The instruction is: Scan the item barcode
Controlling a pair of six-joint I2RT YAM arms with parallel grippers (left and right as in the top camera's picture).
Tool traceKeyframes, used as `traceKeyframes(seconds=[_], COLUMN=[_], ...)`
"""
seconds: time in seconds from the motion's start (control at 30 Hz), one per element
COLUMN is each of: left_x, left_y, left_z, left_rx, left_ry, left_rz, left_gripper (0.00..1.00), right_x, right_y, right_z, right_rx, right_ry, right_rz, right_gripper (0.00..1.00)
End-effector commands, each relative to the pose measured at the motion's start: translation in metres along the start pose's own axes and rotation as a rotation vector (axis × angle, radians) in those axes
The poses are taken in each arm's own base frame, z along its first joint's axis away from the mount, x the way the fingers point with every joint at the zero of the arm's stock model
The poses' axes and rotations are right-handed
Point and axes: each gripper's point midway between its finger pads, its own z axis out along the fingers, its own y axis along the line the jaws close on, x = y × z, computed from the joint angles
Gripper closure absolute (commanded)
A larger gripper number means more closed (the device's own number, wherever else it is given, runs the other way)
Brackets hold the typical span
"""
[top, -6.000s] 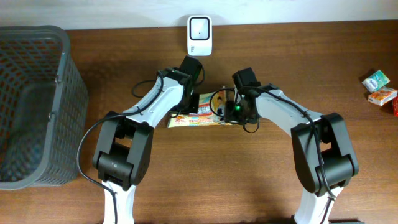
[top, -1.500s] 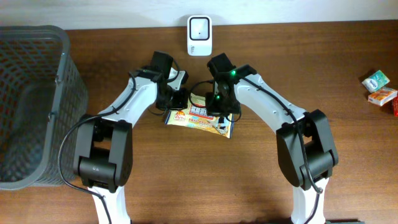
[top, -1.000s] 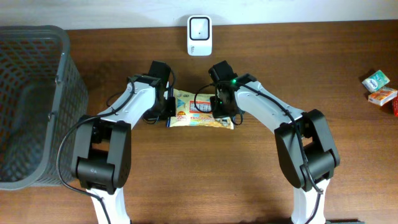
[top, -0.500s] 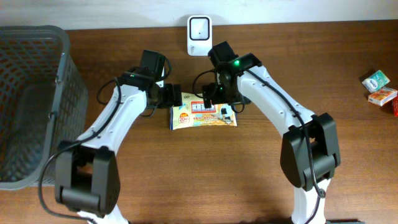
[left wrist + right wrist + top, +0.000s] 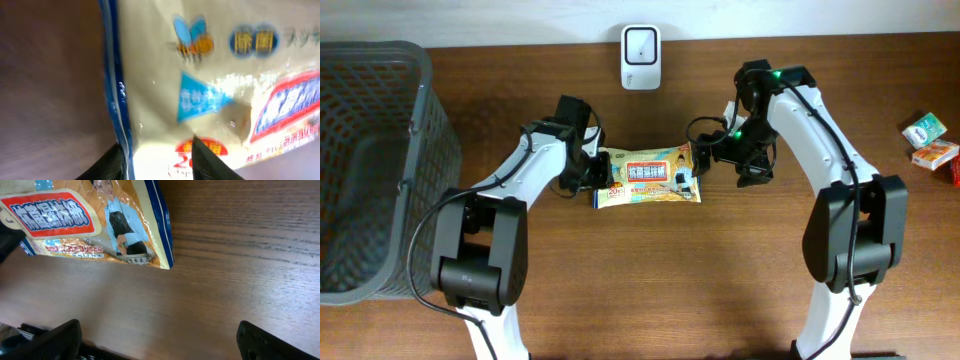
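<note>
The item, a flat printed packet (image 5: 648, 177), lies face up on the brown table (image 5: 650, 280); no barcode shows. My left gripper (image 5: 593, 172) sits at its left end. In the left wrist view the packet (image 5: 215, 80) fills most of the frame and the gripper (image 5: 160, 162) stands partly open, one finger (image 5: 114, 161) at the blue edge, the other on the print. My right gripper (image 5: 712, 152) is wide open just right of the packet. Its wrist view shows bare wood between the fingertips (image 5: 50, 339) and the packet's corner (image 5: 95, 222) beyond them.
A white scanner (image 5: 640, 44) stands at the back edge, behind the packet. A grey mesh basket (image 5: 360, 250) takes up the left side. Small boxes (image 5: 932, 142) lie at the far right.
Both grippers opened off the packet, which now lies flat. The right arm swung away to the right. The left gripper came back over the packet's left end and narrowed.
</note>
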Motion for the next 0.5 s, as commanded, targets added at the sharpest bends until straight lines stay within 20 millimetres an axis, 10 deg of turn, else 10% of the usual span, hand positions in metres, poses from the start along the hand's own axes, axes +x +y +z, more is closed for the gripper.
traceKeyframes(seconds=[0.0,0.27,0.47], left_x=[0.039,0.087,0.033], left_y=[-0.033,-0.126,-0.101], left_z=[0.006,-0.003,-0.031], left_rx=[0.122,0.412,0.200], left_ry=[0.151,0.315,0.154], left_rz=[0.025,0.119,0.149], left_gripper=[0.64,0.66,0.41], right_x=[-0.003,-0.004,-0.004], right_y=[0.006,0.000,-0.007], right_z=[-0.010,-0.010,-0.013], right_rx=[-0.021,0.011,0.010], right_ry=[-0.030,-0.036,-0.031], right_rz=[-0.041,-0.038,-0.014], right_gripper=[0.01,0.01,0.01])
